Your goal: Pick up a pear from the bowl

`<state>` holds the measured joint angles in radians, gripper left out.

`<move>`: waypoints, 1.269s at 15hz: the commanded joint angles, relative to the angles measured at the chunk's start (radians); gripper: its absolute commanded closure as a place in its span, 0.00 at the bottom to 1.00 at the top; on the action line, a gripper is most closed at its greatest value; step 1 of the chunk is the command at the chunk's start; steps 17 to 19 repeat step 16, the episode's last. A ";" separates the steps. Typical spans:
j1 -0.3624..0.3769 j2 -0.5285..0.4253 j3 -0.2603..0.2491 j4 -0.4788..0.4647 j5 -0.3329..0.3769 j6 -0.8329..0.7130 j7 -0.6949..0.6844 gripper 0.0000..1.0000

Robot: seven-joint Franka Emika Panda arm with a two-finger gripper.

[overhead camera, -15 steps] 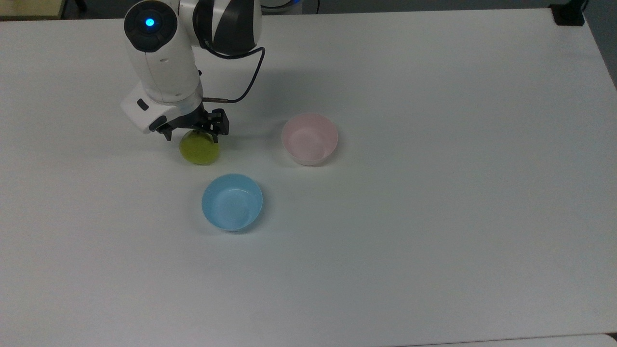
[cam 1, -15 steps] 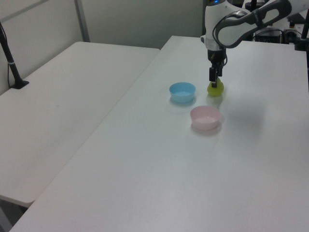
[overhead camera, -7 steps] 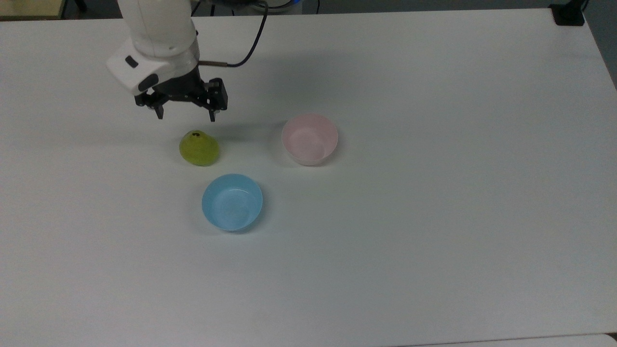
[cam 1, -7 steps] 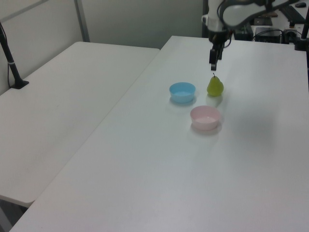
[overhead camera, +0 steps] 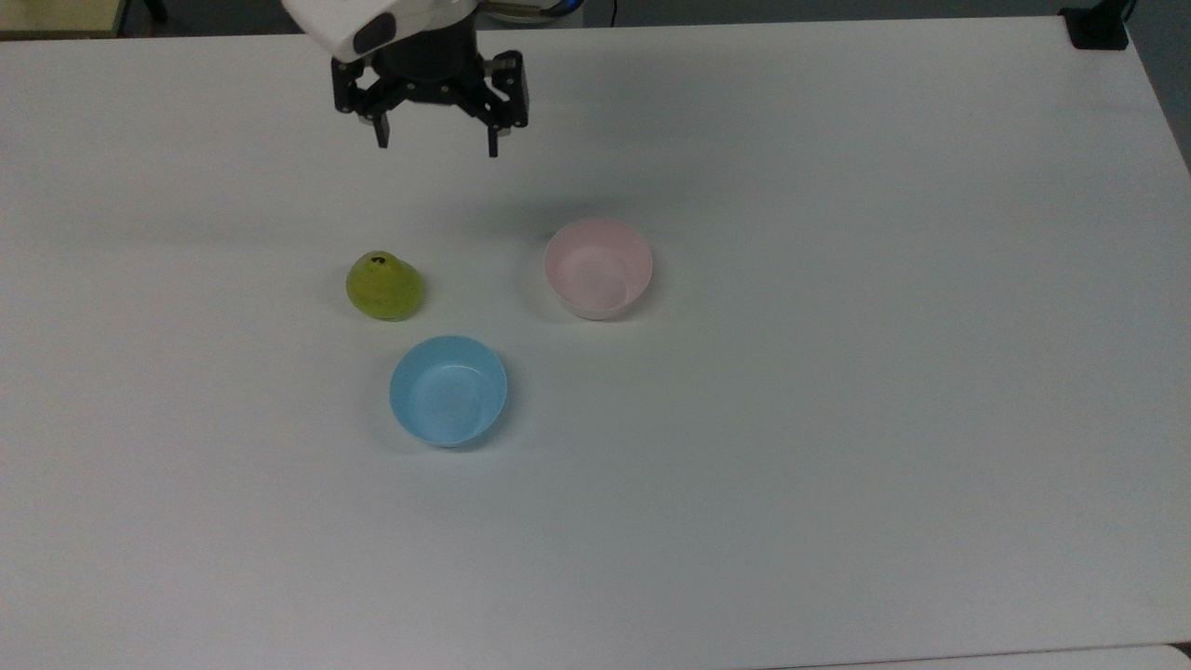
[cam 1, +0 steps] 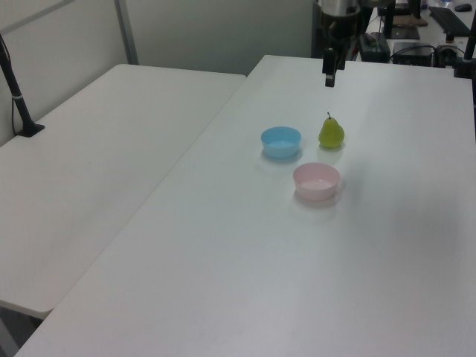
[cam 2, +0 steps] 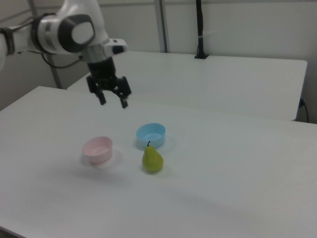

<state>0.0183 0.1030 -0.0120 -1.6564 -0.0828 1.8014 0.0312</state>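
Pear [overhead camera: 385,288] first, since we place everything else from it: it stands upright on the bare white table [overhead camera: 837,419], stem up, touching nothing. In the top view the pink bowl [overhead camera: 598,268] sits well apart to the pear's right, and the blue bowl [overhead camera: 448,391] sits near the pear, below and slightly to its right. In the right view the order reverses, with the pink bowl [cam 2: 97,149] off to the pear's [cam 2: 152,159] left and the blue bowl [cam 2: 151,135] just behind it. Both bowls look empty to us.

We see the gripper [overhead camera: 434,144] high above the table and well away from the pear, toward the top view's upper edge and a little to the pear's right. Its two fingers are spread wide and nothing sits between them. The right view shows the same thing: the gripper [cam 2: 112,101] hangs in the air, up and to the left of the pear, fingers parted and bare. In the left view the gripper [cam 1: 329,79] is above and behind the pear [cam 1: 332,132].

We judge the task essentially done. The pear is out of the pink bowl and rests on the table beside it, and the arm carries nothing. If the aim is only to get the fruit out of the bowl, we see nothing left to do; if the fruit is meant to be held aloft, that part is not met now.
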 commanded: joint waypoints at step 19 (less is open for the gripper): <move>0.086 -0.118 -0.017 -0.010 0.044 -0.155 0.053 0.00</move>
